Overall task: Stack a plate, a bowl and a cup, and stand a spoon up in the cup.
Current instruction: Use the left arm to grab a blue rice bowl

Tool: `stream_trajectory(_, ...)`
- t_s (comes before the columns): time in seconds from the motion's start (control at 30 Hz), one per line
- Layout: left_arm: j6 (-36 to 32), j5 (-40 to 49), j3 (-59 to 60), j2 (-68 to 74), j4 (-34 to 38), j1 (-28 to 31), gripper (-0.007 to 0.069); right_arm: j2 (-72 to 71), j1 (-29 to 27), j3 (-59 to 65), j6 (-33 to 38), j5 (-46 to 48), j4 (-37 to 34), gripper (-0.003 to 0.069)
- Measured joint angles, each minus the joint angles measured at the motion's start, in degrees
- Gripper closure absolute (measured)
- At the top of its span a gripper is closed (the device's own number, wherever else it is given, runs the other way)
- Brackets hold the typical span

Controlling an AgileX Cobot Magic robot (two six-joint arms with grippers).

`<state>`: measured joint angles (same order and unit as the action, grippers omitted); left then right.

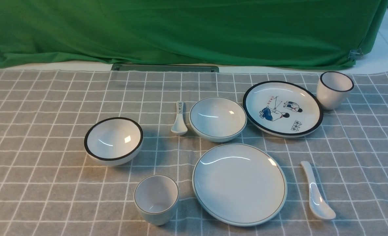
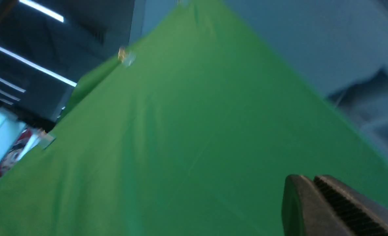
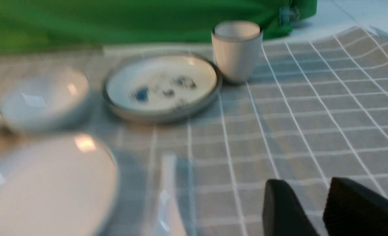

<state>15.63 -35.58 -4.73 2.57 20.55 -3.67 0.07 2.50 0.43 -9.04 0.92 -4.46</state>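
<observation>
Nothing stacked yet, and neither arm shows in the front view. The plate (image 1: 239, 184) sits near-centre on the desk (image 1: 49, 196). The bowl (image 1: 218, 118) is just behind it, the cup (image 1: 156, 198) just to its left and the spoon (image 1: 316, 193) just to its right, lying flat.

The right tool (image 3: 308, 182) has its fingers slightly apart and is empty, well above the cloth. The left tool (image 2: 315, 200) has its fingers closed and is empty, aimed at the green drape.

I reckon the first step is bowl onto plate. My plan:
- Pinch the bowl's rim, one finger inside.
- Stay off the side crowding the cartoon plate (image 1: 282, 108) and clear of the small spoon (image 1: 179, 119).
- Lift clear of the plate's rim, centre it and set it down level.
- Glazed ware is likely slippery, so grip firmly and move slowly.
</observation>
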Motion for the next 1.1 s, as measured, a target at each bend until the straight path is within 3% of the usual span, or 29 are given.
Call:
stream_trajectory(0.1,0.96,7.41,-8.13,4.40,-4.20,0.05,0.0607,0.00,0.00,0.00,-7.94,-6.25,-1.16,0.0415)
stream_trajectory(0.2,1.60,23.52,-21.05,12.78,-12.44,0.05,0.0607,0.00,0.00,0.00,-11.68,-12.21,-1.68,0.0415)
stream_trajectory(0.23,1.37,36.44,-29.92,19.50,-15.16,0.05,0.0607,0.00,0.00,0.00,-12.00,-14.78,-1.88,0.0415)
stream_trajectory(0.3,0.19,45.16,-35.32,25.21,-16.06,0.05,0.0607,0.00,0.00,0.00,-12.00,-15.57,-1.88,0.0415)
stream_trajectory(0.37,-5.23,60.97,-43.76,37.72,-16.23,0.05,0.0607,0.00,0.00,0.00,-12.51,-16.57,-1.93,0.0415)
stream_trajectory(0.43,-9.29,68.02,-47.09,45.15,-15.26,0.05,0.0607,0.00,0.00,0.00,-13.23,-16.49,-1.93,0.0417)
stream_trajectory(0.5,-17.81,76.75,-51.50,58.35,-10.83,0.05,0.0607,0.00,0.68,-1.52,-16.21,-9.98,-2.10,0.0467)
stream_trajectory(0.53,-18.49,76.74,-51.50,59.29,-10.32,0.05,0.0607,0.00,0.95,-2.24,-16.34,-7.91,-2.10,0.0484)
stream_trajectory(0.57,-22.73,82.09,-54.60,67.00,-5.85,-0.39,0.0609,1.16,2.38,-6.40,-15.23,1.14,-2.10,0.0563)
stream_trajectory(0.63,-24.55,85.49,-57.23,70.76,-4.16,-1.48,0.0615,2.93,3.65,-10.40,-12.51,8.19,-2.10,0.0600)
stream_trajectory(0.67,-25.32,88.24,-60.85,76.08,-4.05,-4.00,0.0619,6.56,5.42,-17.02,-8.41,17.42,-2.05,0.0624)
stream_trajectory(0.73,-23.45,90.89,-68.15,83.40,-8.73,-8.89,0.0622,14.05,8.08,-25.40,-4.43,30.65,-1.60,0.0634)
stream_trajectory(0.83,-19.28,92.64,-76.08,90.66,-14.96,-14.83,0.0624,22.61,9.98,-32.48,0.83,41.33,-0.66,0.0636)
stream_trajectory(0.97,-16.34,95.51,-88.35,100.90,-16.99,-19.92,0.0624,31.84,11.08,-37.66,4.84,49.06,-0.13,0.0636)
stream_trajectory(1.1,-14.71,95.85,-96.80,108.48,-17.09,-20.52,0.0624,34.23,11.34,-38.43,5.49,50.51,-0.07,0.0636)
